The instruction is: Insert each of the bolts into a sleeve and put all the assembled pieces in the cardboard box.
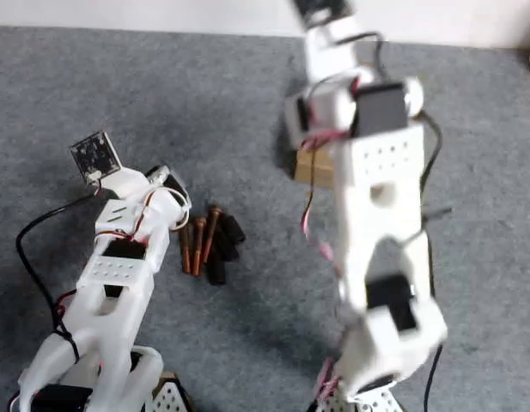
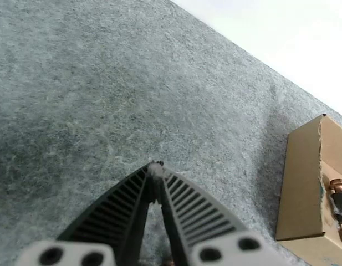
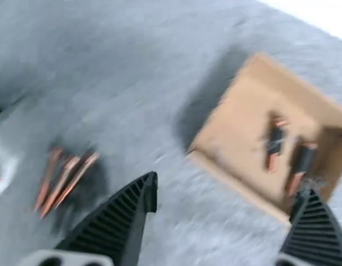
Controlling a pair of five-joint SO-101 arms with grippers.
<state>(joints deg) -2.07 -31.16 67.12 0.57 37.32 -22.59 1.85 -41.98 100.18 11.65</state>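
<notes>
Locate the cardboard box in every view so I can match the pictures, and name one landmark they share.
High view: cardboard box right of centre near the top, mostly under the right arm.
Left wrist view: box beside and beyond the shut left gripper, cut by the frame edge.
Right wrist view: box just beyond the open right gripper, interior showing.
Shared landmark: assembled pieces inside the box, in both wrist views.

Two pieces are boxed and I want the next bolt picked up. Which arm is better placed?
Left, probably. In the high view it sits right beside the loose bolts, though the left gripper is shut and must open first. The right gripper is open but hangs over the cardboard box.
</notes>
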